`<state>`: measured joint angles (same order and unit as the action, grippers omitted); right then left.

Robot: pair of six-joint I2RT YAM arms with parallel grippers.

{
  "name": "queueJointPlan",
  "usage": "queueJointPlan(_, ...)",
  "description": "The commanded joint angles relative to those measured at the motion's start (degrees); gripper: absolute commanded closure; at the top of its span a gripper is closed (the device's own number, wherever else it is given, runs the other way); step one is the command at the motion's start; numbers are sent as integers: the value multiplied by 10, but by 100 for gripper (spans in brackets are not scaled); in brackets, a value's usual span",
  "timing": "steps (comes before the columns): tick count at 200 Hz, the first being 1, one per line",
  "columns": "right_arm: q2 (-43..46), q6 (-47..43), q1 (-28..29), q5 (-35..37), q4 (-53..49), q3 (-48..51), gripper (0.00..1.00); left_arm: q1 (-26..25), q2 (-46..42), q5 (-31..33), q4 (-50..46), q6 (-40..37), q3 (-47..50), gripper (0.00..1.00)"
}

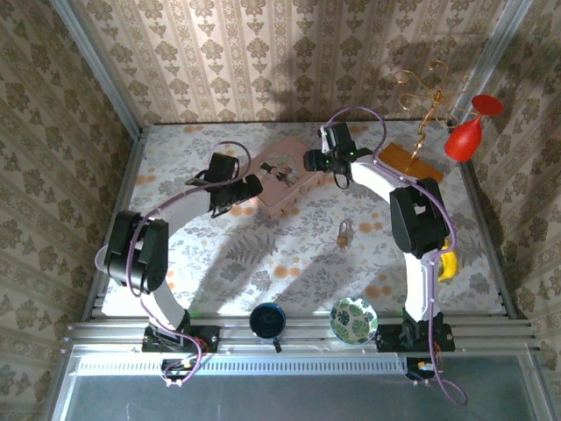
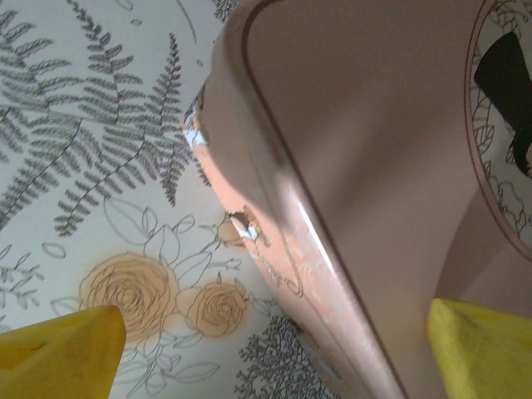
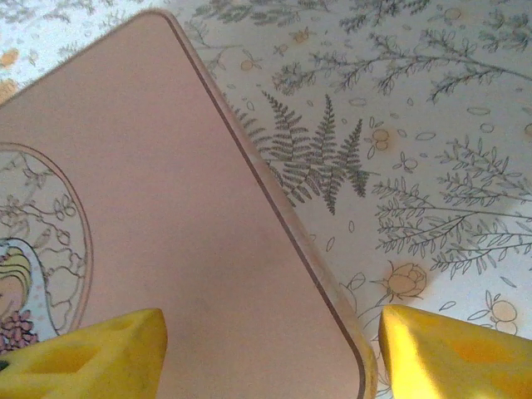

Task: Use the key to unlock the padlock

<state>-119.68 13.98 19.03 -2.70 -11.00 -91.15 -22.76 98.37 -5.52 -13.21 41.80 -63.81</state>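
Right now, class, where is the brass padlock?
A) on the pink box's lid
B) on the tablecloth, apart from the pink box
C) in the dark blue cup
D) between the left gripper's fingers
B: the padlock lies on the tablecloth, apart from the pink box.

Finding: a robot test cell dressed to resemble a domestic room, not a lived-in home. Evidence: damask wallpaper panels (image 1: pixel 263 53) stand behind the pink box (image 1: pixel 285 180) and on both sides of it, joined by a bare metal corner post (image 1: pixel 96 66). The box lies on a floral table cover (image 1: pixel 228 263). In front of the box, the left arm's base (image 1: pixel 180 338) and the right arm's base (image 1: pixel 421 338) are bolted to aluminium rails (image 1: pixel 298 331).
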Motion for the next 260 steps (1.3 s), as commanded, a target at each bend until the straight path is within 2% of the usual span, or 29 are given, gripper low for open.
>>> queueJointPlan(1,-10,-6,3,-23,-8,-6,34,4,21,-16,3,-9,-27,8)
queueJointPlan(64,19,-2,19,-44,9,45,48,6,57,-25,6,-24,-60,18)
queueJointPlan(125,101,31,64,-26,48,157,50,7,66,-26,-5,-56,-83,15)
queueJointPlan(189,195,115,120,55,60,278,50,8,83,-49,5,-77,-107,14)
queueJointPlan(260,270,195,128,143,63,367,49,-17,136,-69,-13,-82,-178,14)
